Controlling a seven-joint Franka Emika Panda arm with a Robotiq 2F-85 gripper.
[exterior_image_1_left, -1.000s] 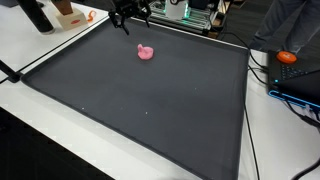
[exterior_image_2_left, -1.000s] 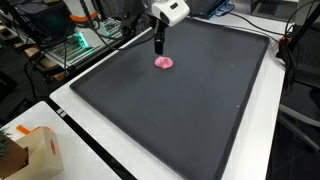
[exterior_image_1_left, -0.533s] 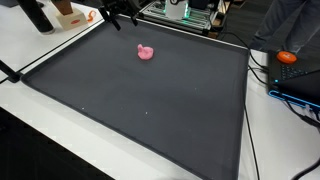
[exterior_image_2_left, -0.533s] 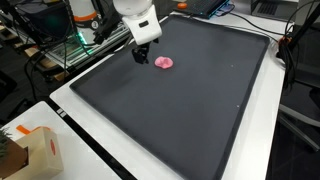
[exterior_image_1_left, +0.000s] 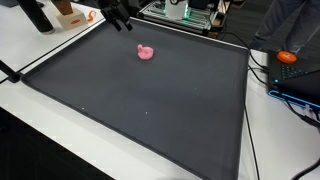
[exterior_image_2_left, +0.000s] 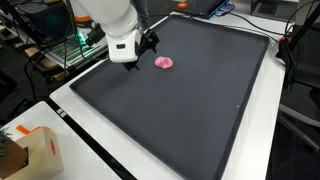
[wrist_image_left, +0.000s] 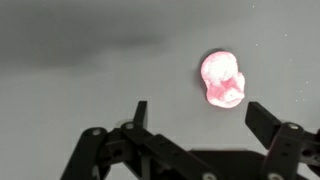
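A small pink lumpy object (exterior_image_1_left: 146, 52) lies on the dark mat (exterior_image_1_left: 150, 100) near its far side; it also shows in the other exterior view (exterior_image_2_left: 164, 62) and in the wrist view (wrist_image_left: 222, 79). My gripper (exterior_image_2_left: 148, 42) hovers above the mat just beside the pink object, apart from it. In the wrist view the two fingers (wrist_image_left: 200, 113) stand wide apart with nothing between them, and the pink object sits just beyond the gap, toward the right finger. In an exterior view the gripper (exterior_image_1_left: 122, 20) is at the mat's far edge.
A white table border surrounds the mat (exterior_image_2_left: 190, 110). A cardboard box (exterior_image_2_left: 30, 155) sits at a near corner. Electronics and cables (exterior_image_1_left: 185, 12) stand behind the mat. An orange object (exterior_image_1_left: 288, 57) and cables lie on the right side table.
The arm has swung away from above the pink object toward the mat's edge and lowered. The pink object has not moved.
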